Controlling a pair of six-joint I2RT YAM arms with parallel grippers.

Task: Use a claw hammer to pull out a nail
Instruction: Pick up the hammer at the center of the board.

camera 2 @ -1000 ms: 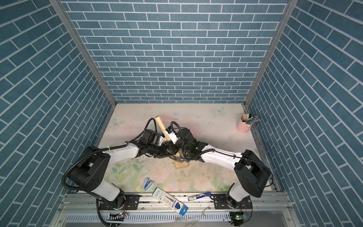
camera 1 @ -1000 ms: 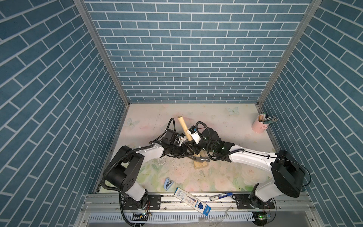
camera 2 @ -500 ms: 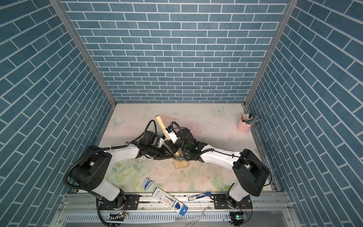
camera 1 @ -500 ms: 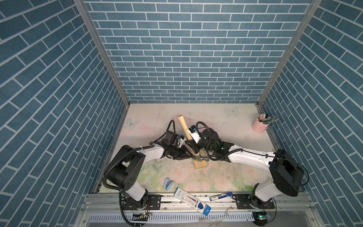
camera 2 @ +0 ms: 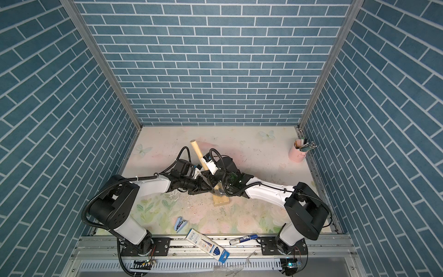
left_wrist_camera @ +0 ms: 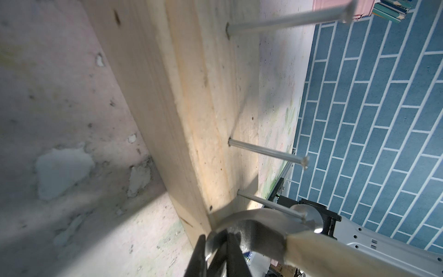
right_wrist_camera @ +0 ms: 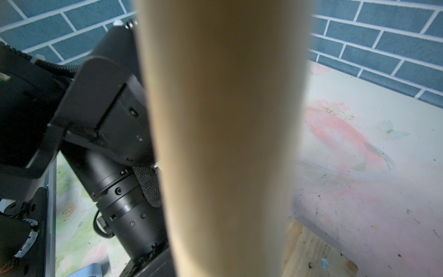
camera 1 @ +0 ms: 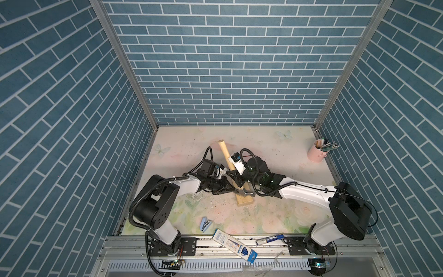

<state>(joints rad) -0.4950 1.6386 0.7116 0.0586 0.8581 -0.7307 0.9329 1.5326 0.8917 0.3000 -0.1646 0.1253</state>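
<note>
The claw hammer (camera 1: 225, 153) slants up from a pale wooden block (camera 1: 245, 203) at mid-table, seen in both top views; its handle (camera 2: 197, 151) points to the back. My right gripper (camera 1: 239, 178) is shut on the handle, which fills the right wrist view (right_wrist_camera: 225, 134) and hides the fingers. In the left wrist view the grey steel head (left_wrist_camera: 259, 235) rests at the block's (left_wrist_camera: 191, 96) edge. My left gripper (left_wrist_camera: 215, 242) is shut on its curved tip. Three nails stand in the block; the nearest nail (left_wrist_camera: 268, 205) runs beside the head.
A pink cup of pencils (camera 1: 317, 154) stands at the back right. Near the front edge lie a blue stapler (camera 1: 206, 224), a pen box (camera 1: 235, 245) and a marker (camera 1: 269, 239). White flakes (camera 1: 199, 196) litter the mat left of the block.
My left gripper's fingers have drawn together at the hammer head. Both arms and the hammer stay about where they were.
</note>
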